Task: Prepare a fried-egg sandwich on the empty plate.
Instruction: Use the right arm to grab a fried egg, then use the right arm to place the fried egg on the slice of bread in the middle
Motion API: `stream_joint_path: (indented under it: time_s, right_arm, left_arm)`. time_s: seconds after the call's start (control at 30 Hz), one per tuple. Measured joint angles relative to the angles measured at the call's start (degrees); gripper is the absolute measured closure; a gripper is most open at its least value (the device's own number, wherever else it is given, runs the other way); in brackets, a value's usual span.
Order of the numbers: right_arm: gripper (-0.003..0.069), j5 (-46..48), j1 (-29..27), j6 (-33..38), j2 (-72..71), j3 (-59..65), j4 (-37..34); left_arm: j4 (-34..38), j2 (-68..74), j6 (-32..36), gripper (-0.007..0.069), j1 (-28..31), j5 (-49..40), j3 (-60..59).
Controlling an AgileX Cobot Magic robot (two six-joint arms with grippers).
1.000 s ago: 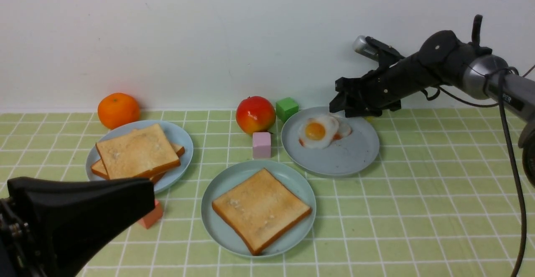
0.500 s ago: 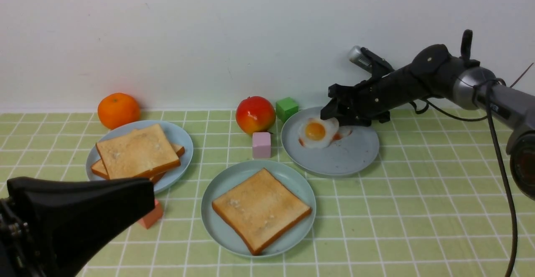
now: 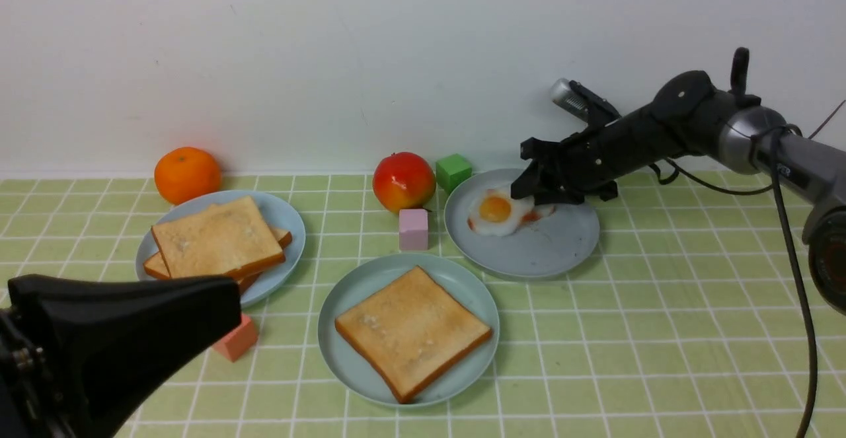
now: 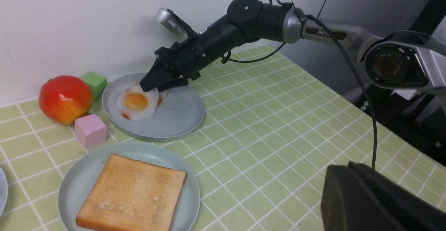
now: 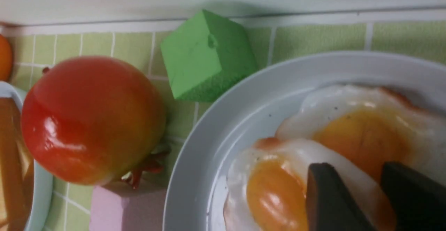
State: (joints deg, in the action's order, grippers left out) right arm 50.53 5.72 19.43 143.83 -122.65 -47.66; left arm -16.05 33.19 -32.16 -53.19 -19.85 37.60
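Your right gripper [image 3: 521, 191] has its fingertips down on the far-right edge of the top fried egg [image 3: 494, 212], with the jaws narrowed either side of the white. Honestly can't tell if it's actually pinching. That egg overlaps another on the grey-blue plate [image 3: 548, 253]. The mint plate [image 3: 344, 332] sits just in front of that one, carrying one toast slice [image 3: 413, 331]. Your left gripper [image 3: 231, 312] is closed up, raised at front-left.

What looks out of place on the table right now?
Nothing spilled or damaged. One fried egg overlaps a second fried egg on the grey plate, so lifting one may drag the other. The top toast slice on the left plate sits skewed over the lower slice.
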Motion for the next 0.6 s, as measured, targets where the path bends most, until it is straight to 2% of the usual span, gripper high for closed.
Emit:
stream_joint_path:
  time_s: [0.03, 0.13, 0.33, 0.43, 0.6]
  right_arm:
    - [0.0517, 0.8, -0.3, 0.0, -0.1, -0.1, -0.9]
    - [0.0589, 2.3, -0.8, 0.1, -0.7, -0.2, -2.7]
    - [0.0591, 8.5, -2.4, 3.0, -4.1, -0.2, -6.8]
    - [0.0591, 14.8, -2.5, 4.0, -7.5, -0.1, -7.1]
    - [0.0591, 18.3, -0.6, 4.5, -15.6, 3.5, -6.8]
  left_arm:
    - [0.0, 0.0, 0.0, 0.0627, 0.0, 0.0, 0.0]
    - [0.0, 0.0, 0.0, 0.0627, 0.0, 0.0, -0.1]
    - [0.0, 0.0, 0.0, 0.0624, 0.0, -1.0, -0.1]
    - [-0.1, 0.0, 0.0, 0.0621, 0.0, -3.4, -0.1]
    - [-1.2, 0.0, 0.0, 0.0620, 0.0, -7.1, -0.1]
